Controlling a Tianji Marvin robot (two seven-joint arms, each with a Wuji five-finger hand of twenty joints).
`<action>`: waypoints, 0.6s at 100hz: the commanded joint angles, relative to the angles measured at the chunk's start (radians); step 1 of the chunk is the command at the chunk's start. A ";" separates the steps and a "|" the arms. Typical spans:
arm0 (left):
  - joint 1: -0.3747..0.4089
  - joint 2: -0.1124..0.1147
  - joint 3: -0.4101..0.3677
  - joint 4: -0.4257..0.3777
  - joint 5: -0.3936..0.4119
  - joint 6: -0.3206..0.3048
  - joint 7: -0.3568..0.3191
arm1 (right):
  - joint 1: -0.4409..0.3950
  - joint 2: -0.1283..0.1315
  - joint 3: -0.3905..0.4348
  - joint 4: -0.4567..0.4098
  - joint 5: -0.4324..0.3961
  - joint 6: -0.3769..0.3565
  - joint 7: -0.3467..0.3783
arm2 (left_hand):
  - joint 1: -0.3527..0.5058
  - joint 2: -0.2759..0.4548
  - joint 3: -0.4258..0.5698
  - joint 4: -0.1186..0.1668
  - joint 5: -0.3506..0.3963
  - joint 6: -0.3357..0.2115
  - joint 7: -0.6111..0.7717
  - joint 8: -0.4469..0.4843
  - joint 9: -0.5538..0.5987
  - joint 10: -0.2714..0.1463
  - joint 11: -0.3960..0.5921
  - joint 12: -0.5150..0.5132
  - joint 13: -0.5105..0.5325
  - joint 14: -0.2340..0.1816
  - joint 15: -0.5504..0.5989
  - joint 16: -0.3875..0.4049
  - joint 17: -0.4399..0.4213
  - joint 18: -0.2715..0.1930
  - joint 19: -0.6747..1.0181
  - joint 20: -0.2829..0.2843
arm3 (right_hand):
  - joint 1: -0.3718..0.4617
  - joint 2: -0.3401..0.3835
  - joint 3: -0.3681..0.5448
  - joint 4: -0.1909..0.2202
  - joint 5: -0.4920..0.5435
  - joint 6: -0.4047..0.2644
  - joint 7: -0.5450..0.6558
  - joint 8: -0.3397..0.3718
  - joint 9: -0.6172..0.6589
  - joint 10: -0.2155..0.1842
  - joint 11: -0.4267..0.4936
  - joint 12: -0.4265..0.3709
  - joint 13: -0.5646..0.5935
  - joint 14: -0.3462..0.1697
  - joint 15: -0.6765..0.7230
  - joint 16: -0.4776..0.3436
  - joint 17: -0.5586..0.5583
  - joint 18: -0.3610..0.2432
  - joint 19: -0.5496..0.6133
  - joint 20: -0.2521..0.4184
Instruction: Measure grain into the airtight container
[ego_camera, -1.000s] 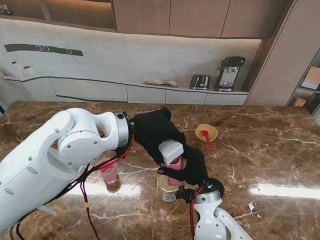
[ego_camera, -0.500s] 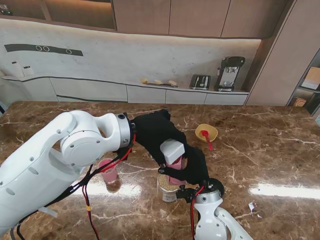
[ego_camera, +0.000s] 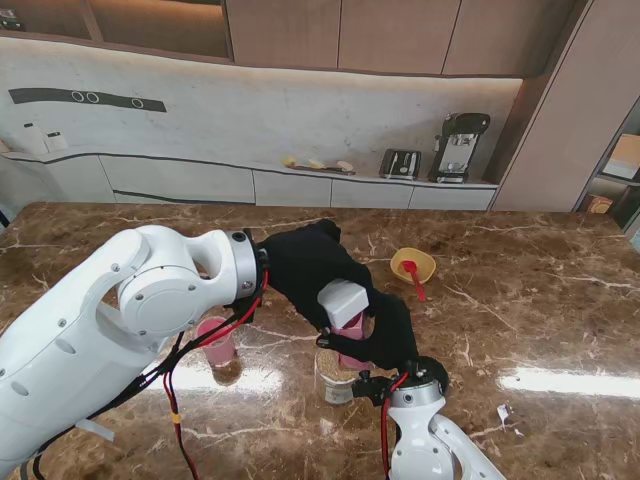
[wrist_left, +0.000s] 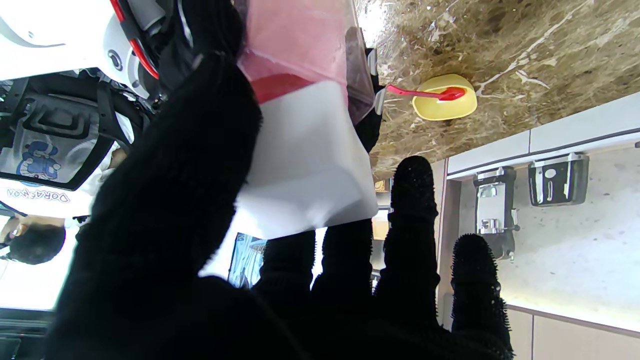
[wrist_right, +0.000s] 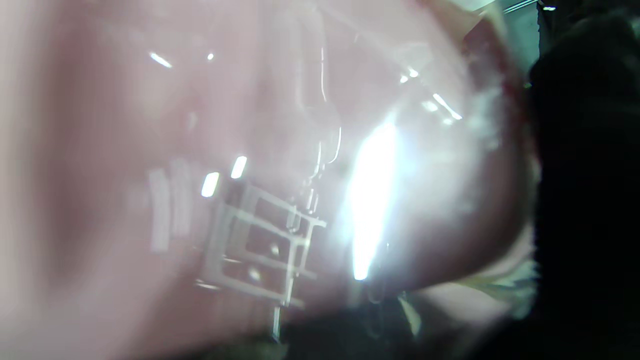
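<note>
A pink translucent container (ego_camera: 349, 325) with a white lid (ego_camera: 341, 299) is held tilted above a clear jar of grain (ego_camera: 334, 377) near the table's front. My black-gloved left hand (ego_camera: 305, 262) comes in from the left and closes on the white lid (wrist_left: 305, 160); thumb and fingers wrap it in the left wrist view. My right hand (ego_camera: 388, 335) grips the pink body from the right. The right wrist view is filled by the blurred pink container (wrist_right: 260, 165). I cannot see grain inside it.
A pink cup (ego_camera: 219, 349) stands left of the jar, under my left forearm. A yellow bowl (ego_camera: 413, 264) with a red spoon (ego_camera: 414, 279) sits farther back on the right. A small scrap (ego_camera: 503, 411) lies at the front right.
My left arm's elbow has shifted slightly to the right. Both hands and the pink container have stayed almost in place.
</note>
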 joint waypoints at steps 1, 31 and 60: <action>0.009 0.004 0.002 0.004 -0.002 -0.001 -0.006 | -0.002 -0.006 0.002 -0.007 0.006 0.004 0.005 | 0.050 0.140 0.294 0.025 0.051 -0.239 0.182 0.084 -0.016 -0.142 0.159 -0.059 -0.046 -0.040 -0.043 -0.013 -0.031 -0.016 -0.038 -0.011 | 0.306 0.208 0.404 0.046 0.076 -0.352 0.116 0.032 0.065 -0.117 0.098 0.034 0.078 -0.099 0.100 0.043 0.015 -0.052 0.038 0.008; 0.019 0.008 -0.012 -0.002 -0.003 -0.018 -0.021 | -0.002 -0.006 0.000 -0.008 0.007 0.005 0.005 | -0.070 0.123 0.375 0.058 -0.079 -0.248 0.143 0.146 -0.143 -0.163 0.286 -0.246 -0.068 -0.047 -0.061 -0.015 -0.032 -0.025 -0.081 0.008 | 0.305 0.209 0.404 0.046 0.076 -0.353 0.116 0.032 0.065 -0.117 0.098 0.034 0.079 -0.098 0.101 0.043 0.015 -0.052 0.038 0.008; 0.022 0.007 -0.015 0.003 -0.010 -0.028 -0.010 | -0.001 -0.007 -0.001 -0.007 0.008 0.006 0.003 | -0.227 0.015 0.336 0.057 -0.118 -0.236 0.131 0.151 -0.159 -0.165 0.303 -0.299 -0.072 -0.040 -0.054 -0.006 -0.032 -0.019 -0.079 0.016 | 0.305 0.209 0.404 0.046 0.075 -0.352 0.115 0.032 0.065 -0.117 0.098 0.034 0.078 -0.098 0.100 0.043 0.015 -0.052 0.038 0.008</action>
